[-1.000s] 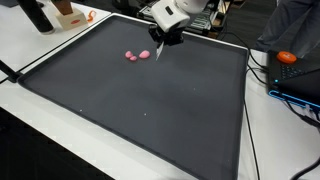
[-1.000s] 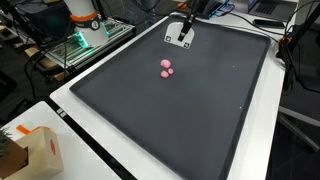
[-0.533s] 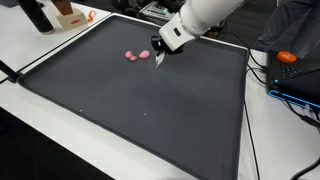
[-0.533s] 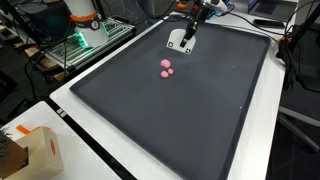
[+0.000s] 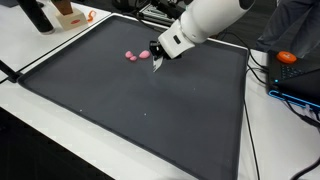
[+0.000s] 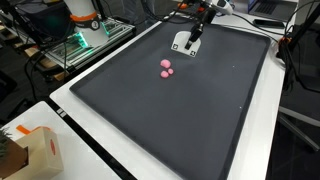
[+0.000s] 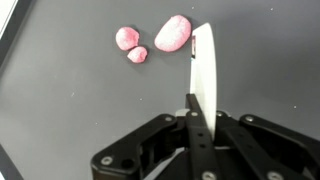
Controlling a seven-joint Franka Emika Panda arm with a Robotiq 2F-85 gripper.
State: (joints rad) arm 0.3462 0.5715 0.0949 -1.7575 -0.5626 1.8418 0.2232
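White blade (image 7: 203,70) first: it stands edge-on in the wrist view, its lower end clamped between the fingers of the gripper (image 7: 196,122), whose jaws press flat against its two faces.

Reading that view from the left, two small pink lumps (image 7: 131,44) lie touching each other on the black mat (image 7: 70,110). Just beside them is the larger pink lump (image 7: 173,33). A thin strip of mat comes next, and then the blade's far end (close to that lump, but apart from it as far as this angle shows).

An exterior view gives the same order: the pink pieces on the left, the blade (image 5: 159,63) to their right, and the white arm (image 5: 215,15) slanting in from the upper right. The spot is toward the mat's far edge. Whether the blade's tip rests on the mat or hangs just above it cannot be told.

As for progress, I judge the grasp made and the blade placed next to the lumps. Nothing has been done to the lumps themselves yet: all three look whole and sit in one loose cluster.
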